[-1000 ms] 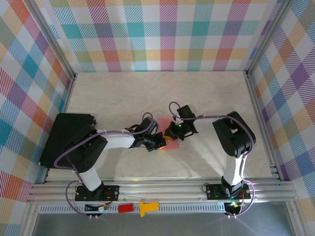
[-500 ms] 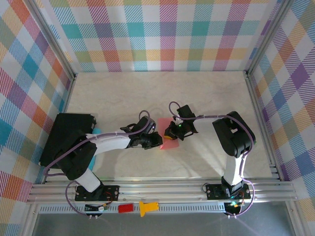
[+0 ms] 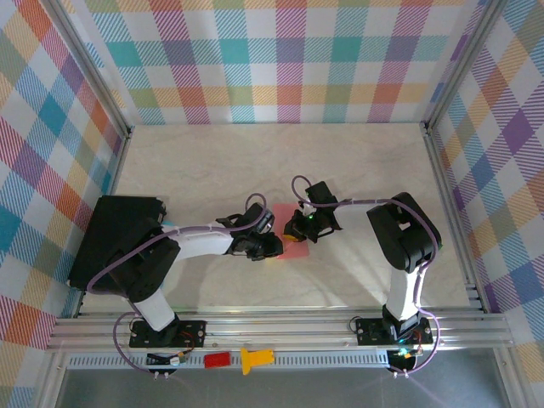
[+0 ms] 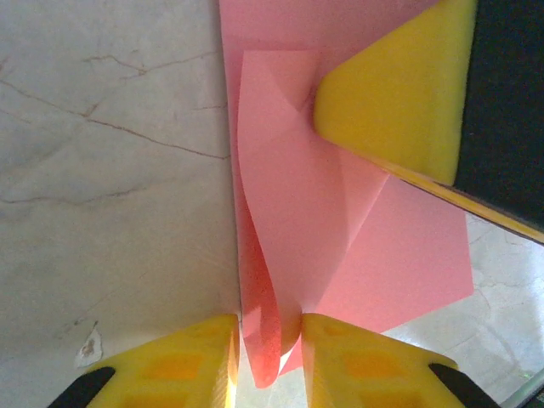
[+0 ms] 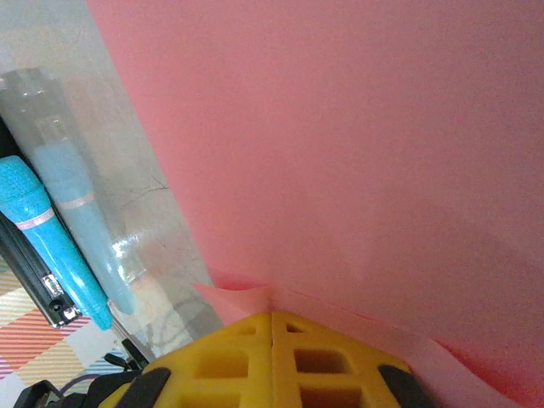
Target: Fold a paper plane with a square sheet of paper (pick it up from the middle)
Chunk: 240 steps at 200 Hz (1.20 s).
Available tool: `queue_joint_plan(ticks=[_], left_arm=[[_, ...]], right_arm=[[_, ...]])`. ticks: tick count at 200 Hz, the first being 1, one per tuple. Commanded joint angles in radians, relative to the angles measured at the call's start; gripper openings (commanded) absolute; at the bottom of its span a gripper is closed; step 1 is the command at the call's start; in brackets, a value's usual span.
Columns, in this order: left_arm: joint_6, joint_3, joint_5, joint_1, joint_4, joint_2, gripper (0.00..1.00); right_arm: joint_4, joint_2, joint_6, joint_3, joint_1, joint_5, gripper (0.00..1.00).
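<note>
Your tally of items on this rig:

- Square sheet of paper (image 3: 294,247) (image 4: 297,212) (image 5: 382,127): one, salmon-pink.
- Arms: two.
- Grippers: two, namely the left gripper (image 3: 270,247) (image 4: 268,327) and the right gripper (image 3: 297,228) (image 5: 272,327).
- Yellow fingers (image 4: 187,365): two on each gripper, so you have four in all.
- Red block (image 3: 217,359): one.
- Yellow plastic piece (image 3: 253,359): one.
- Black box (image 3: 115,238): one.
- Table (image 3: 255,161): one.
- Plaid walls (image 3: 289,59): three.
- Turquoise pen-shaped item (image 5: 42,229): one certain. You cannot tell whether the paler shape beside it is a second one or a reflection.
</note>
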<state>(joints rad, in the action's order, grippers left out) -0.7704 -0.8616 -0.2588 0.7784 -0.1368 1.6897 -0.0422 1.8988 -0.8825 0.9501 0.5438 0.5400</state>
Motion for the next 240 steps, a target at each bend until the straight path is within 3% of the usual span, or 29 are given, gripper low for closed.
queue_joint_plan(ticks=[1,179,240], left_arm=[[0.016,-0.032,0.022,0.016,-0.054,0.024,0.25],[0.018,-0.040,0.053,0.019,-0.133,0.092,0.18],[0.017,-0.046,0.061,0.018,-0.133,0.088,0.17]], right_arm=[[-0.140,0.081,-0.013,-0.057,0.006,-0.130,0.00],[0.002,-0.092,0.078,-0.042,0.006,0.002,0.07],[0.023,-0.063,0.076,-0.054,0.005,-0.003,0.06]])
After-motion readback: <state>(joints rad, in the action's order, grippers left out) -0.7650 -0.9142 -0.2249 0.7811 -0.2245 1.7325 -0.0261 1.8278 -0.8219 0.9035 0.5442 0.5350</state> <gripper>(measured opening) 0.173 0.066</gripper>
